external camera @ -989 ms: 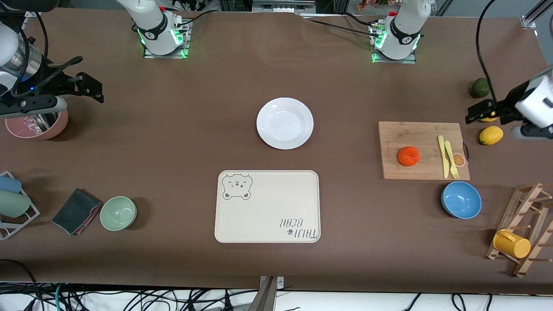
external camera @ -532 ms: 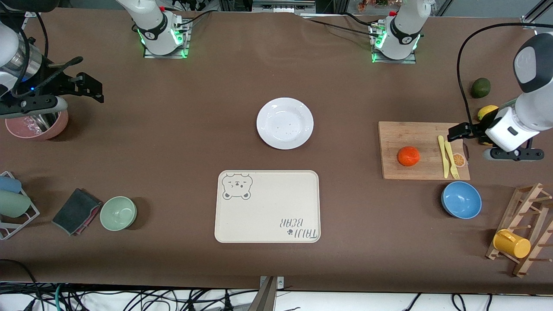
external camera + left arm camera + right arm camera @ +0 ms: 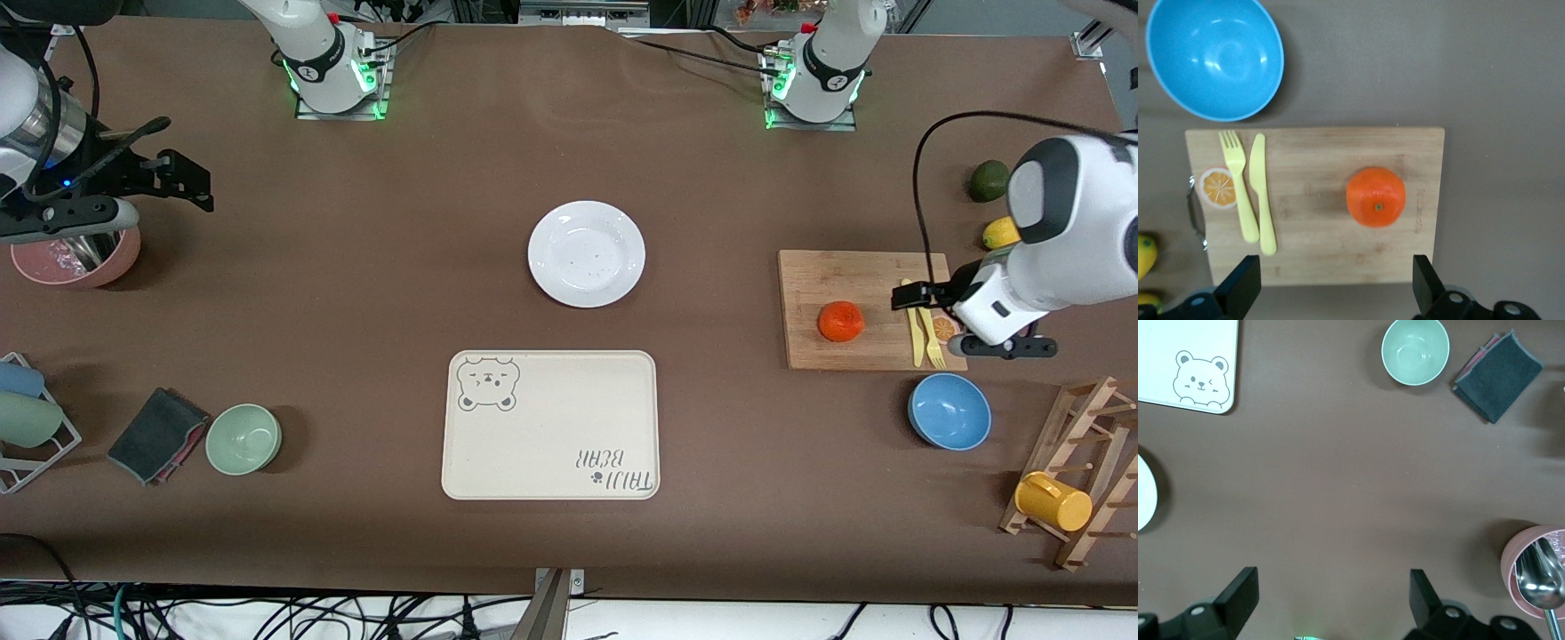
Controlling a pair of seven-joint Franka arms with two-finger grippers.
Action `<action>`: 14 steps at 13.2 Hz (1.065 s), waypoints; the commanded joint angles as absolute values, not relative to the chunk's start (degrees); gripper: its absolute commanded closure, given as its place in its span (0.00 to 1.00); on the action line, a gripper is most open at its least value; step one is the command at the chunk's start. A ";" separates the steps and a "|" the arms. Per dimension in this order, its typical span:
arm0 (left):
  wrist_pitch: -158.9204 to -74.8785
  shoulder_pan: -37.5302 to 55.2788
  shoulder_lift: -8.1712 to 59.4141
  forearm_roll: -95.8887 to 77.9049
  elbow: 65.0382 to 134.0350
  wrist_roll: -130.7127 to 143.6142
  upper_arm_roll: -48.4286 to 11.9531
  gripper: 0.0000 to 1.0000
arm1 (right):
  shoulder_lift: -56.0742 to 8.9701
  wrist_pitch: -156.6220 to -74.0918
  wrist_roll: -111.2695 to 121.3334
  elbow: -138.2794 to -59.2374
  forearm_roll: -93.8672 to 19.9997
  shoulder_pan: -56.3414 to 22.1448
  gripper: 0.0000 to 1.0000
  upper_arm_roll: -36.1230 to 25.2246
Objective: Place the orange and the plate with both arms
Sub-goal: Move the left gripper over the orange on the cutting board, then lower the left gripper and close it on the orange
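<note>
The orange [image 3: 840, 321] lies on a wooden cutting board [image 3: 871, 267] toward the left arm's end of the table; it also shows in the left wrist view [image 3: 1375, 197]. The white plate [image 3: 586, 253] lies at mid-table, farther from the front camera than the bear tray; a sliver of its rim shows in the right wrist view [image 3: 1143, 493]. My left gripper [image 3: 920, 296] [image 3: 1331, 283] is open and empty in the air, over the board's end by the cutlery. My right gripper [image 3: 182, 182] [image 3: 1331, 593] is open and empty, over bare table beside the pink bowl.
A yellow knife and fork [image 3: 922, 322] lie on the board. A blue bowl [image 3: 949, 411], a lemon [image 3: 1000, 233], a dark green fruit [image 3: 988, 180] and a rack with a yellow mug [image 3: 1053, 502] surround it. Elsewhere: bear tray [image 3: 551, 425], green bowl [image 3: 243, 438], cloth [image 3: 158, 434], pink bowl [image 3: 76, 258].
My left arm has swung in from over the lemons toward the orange, and its gripper now hangs over the board's end. My right arm has not moved.
</note>
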State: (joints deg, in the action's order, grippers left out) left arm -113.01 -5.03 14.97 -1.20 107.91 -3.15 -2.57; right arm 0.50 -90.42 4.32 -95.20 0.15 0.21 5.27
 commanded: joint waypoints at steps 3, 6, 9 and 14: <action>-127.78 -1.94 16.08 -2.46 118.20 1.57 -2.46 0.00 | 0.70 -89.74 4.31 -95.01 -0.70 0.35 0.00 5.27; -129.02 -1.23 18.45 -2.55 118.47 3.95 -2.46 0.00 | 0.70 -89.74 3.96 -95.01 -0.53 0.53 0.00 4.66; -135.50 -0.88 19.68 -2.55 121.90 4.31 -2.46 0.00 | 0.18 -90.44 3.87 -94.92 0.53 0.88 0.00 4.31; -138.85 -0.79 21.97 -2.55 121.90 4.31 -2.46 0.02 | -1.14 -90.97 4.22 -93.96 0.53 0.79 0.00 4.39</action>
State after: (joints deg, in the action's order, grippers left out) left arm -136.83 -1.33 21.47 -1.21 121.61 4.17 -2.82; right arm -0.58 -90.95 4.31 -95.19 0.35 0.69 4.10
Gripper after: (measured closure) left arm 0.000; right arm 0.000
